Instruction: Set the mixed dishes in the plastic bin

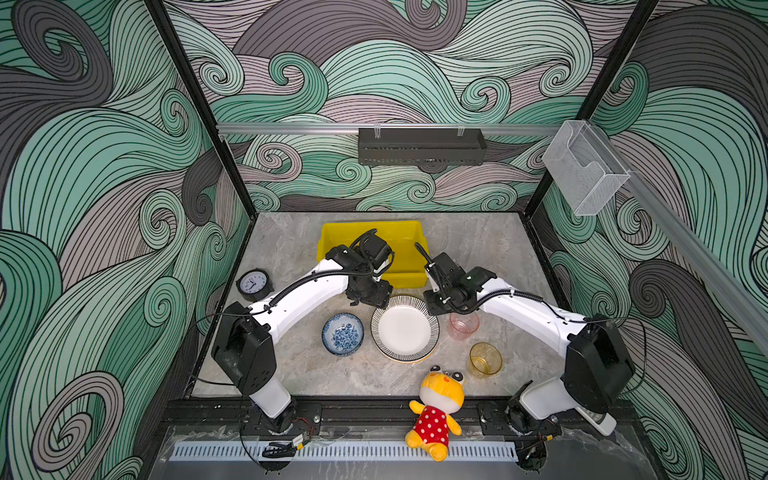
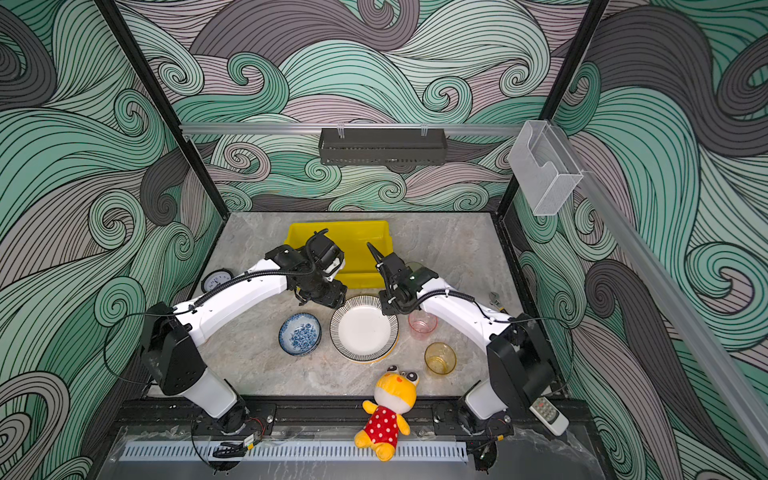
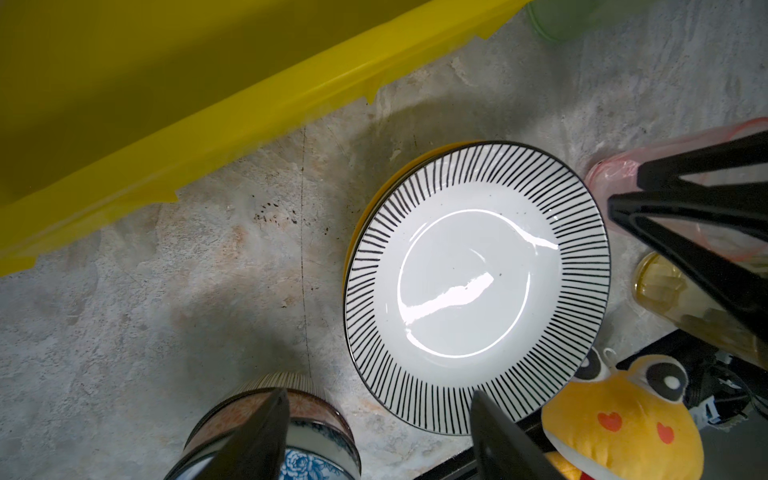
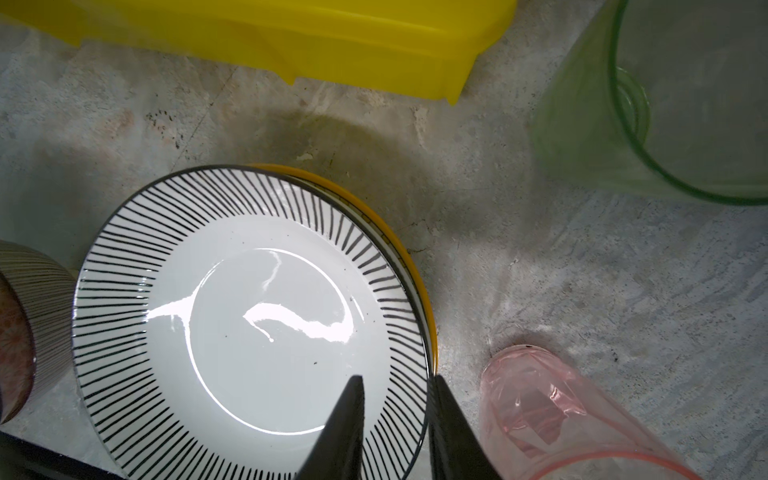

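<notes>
Step in hand, as I judge it, is the pick-up of the striped plate point(image 4: 249, 324). It lies on top of a yellow-rimmed plate point(image 4: 433, 332) on the table, on the near side of the yellow plastic bin point(image 1: 374, 225) and apart from it.

Your right gripper point(image 4: 397, 386) stands astride the far right rim of this plate, one finger over the white inside and one outside, with a narrow gap. Whether it already pinches the rim I cannot tell. Your left gripper point(image 3: 380, 395) hangs part open and empty over the table beside the plate.

For the next move you need a firm pinch, then a lift that leaves the lower plate behind, then a carry over the bin's near lip. Mind the pink cup point(image 4: 561, 415) just beside the outer finger.

Writing: I can read none; the numerals on the clock point(image 1: 253, 284) are too small.
</notes>
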Robot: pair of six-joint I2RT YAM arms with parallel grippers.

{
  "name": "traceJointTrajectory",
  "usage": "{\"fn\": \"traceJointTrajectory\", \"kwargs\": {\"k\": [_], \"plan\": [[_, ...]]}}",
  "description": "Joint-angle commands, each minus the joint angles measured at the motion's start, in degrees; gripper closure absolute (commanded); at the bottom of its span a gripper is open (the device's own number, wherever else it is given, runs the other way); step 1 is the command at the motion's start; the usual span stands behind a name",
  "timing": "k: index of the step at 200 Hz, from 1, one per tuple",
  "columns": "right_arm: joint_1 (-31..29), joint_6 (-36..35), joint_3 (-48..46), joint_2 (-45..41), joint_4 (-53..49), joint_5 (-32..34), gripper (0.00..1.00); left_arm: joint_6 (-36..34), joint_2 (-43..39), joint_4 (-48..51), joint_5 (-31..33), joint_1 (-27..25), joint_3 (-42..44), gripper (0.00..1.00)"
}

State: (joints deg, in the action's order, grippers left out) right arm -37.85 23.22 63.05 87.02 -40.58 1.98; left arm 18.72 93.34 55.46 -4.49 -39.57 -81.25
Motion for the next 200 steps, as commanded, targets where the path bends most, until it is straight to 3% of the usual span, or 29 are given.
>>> {"fn": "traceJointTrajectory", "kwargs": {"k": [1,200], "plan": [[0.6,1.6,-1.1,0.6,-1.2,1.6,0.72,0.8,1.4,0.5,-1.0,-0.3,0.0,0.29],[0.7,1.2,-2.4,5.8,-1.1,1.6,0.85,-0.1,6.4,1.3,-2.4,-0.4,-1.0,0.32]]}}
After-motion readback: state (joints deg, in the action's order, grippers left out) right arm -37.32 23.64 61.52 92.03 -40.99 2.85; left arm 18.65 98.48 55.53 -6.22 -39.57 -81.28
